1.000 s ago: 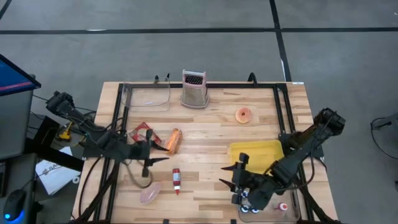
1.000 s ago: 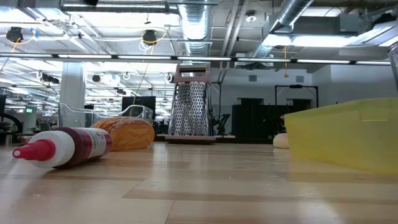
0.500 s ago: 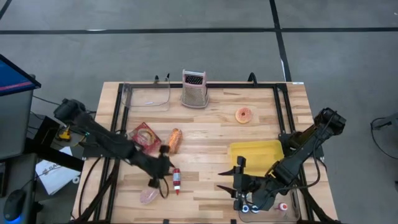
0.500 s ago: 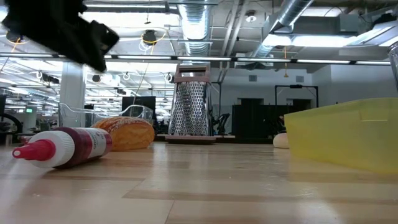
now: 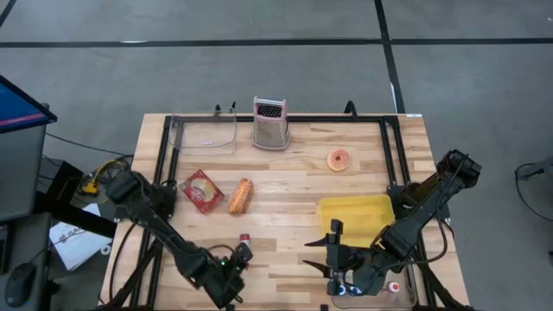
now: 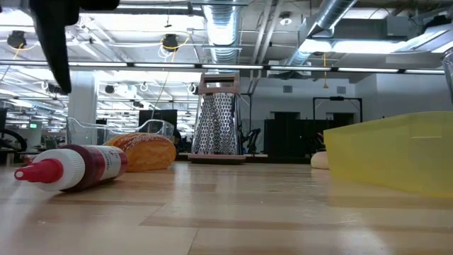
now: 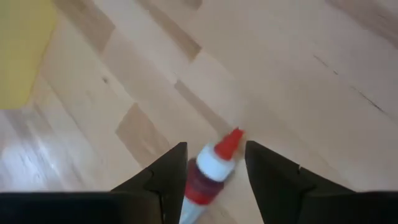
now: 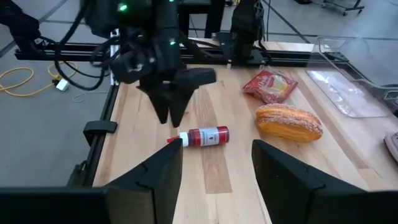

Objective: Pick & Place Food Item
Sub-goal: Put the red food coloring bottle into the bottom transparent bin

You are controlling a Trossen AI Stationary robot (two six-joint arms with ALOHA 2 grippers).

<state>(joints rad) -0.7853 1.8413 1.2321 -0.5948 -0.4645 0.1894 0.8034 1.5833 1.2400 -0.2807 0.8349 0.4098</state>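
A wooden butcher-block table [image 5: 285, 186] seen from above, with two dark robot arms reaching in from its left and right sides.

The left gripper [image 7: 216, 167] hangs over the near left part of the table, pointing down at a small red sauce bottle with a white collar and red nozzle [image 7: 208, 168]. Its jaws are open and hold nothing; the left wrist view shows the bottle lying on its side between the two dark fingers [image 7: 163, 180], with a gap on each side. In the right wrist view the same gripper stands just above the bottle, not touching it.

The right gripper [image 8: 214, 165] is held high over the near right edge of the table, just near of a shallow yellow plastic tray [image 5: 356, 214]. Its jaws are about half open and empty.

The food items lie apart from both grippers. A golden-brown sugared bread roll [image 5: 240, 196] lies left of centre, with a red snack packet [image 5: 202, 190] just to its left. A pink-frosted doughnut [image 5: 339, 159] sits on the far right part of the table, beyond the tray.

At the far edge stand a metal box grater with a pink top [image 5: 270, 123] and, to its left, a clear plastic container [image 5: 205, 135].

From table height, the bottle lies at the left with the roll behind it, the grater in the middle and the yellow tray at the right.
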